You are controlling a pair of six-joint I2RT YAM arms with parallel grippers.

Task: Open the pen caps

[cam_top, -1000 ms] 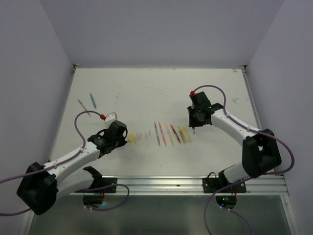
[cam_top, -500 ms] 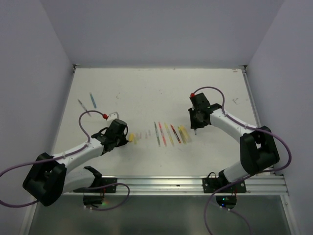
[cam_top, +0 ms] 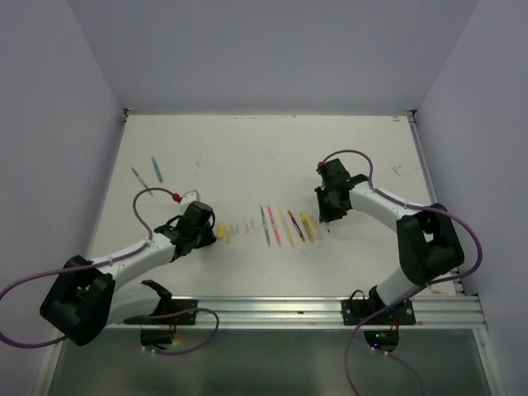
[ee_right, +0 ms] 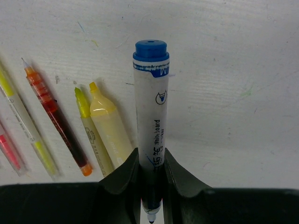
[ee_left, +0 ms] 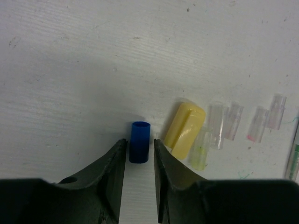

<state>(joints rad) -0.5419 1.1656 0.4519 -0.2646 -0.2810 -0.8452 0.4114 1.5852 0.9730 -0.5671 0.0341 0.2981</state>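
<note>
A short blue pen cap [ee_left: 139,135] lies on the white table between the fingertips of my left gripper [ee_left: 139,141]. The jaws stand slightly apart, with a thin gap on each side of the cap. A fat yellow cap [ee_left: 184,128] and several clear caps [ee_left: 219,123] lie just right of it. My right gripper [ee_right: 152,156] is shut on a white whiteboard marker [ee_right: 151,102] with a blue end, its bare tip towards the table. It hangs over the table beside a yellow highlighter [ee_right: 110,130]. From above, the left gripper [cam_top: 213,233] and right gripper [cam_top: 328,210] flank the pen row [cam_top: 285,224].
Uncapped pens lie left of the marker: a thin yellow-green one [ee_right: 91,135] and a red one with an orange end [ee_right: 56,116]. A blue pen [cam_top: 156,169] and a grey pen [cam_top: 139,176] lie at the far left. Walls close three sides of the table.
My right gripper has moved down with the marker, closer to the table. The left gripper has barely shifted.
</note>
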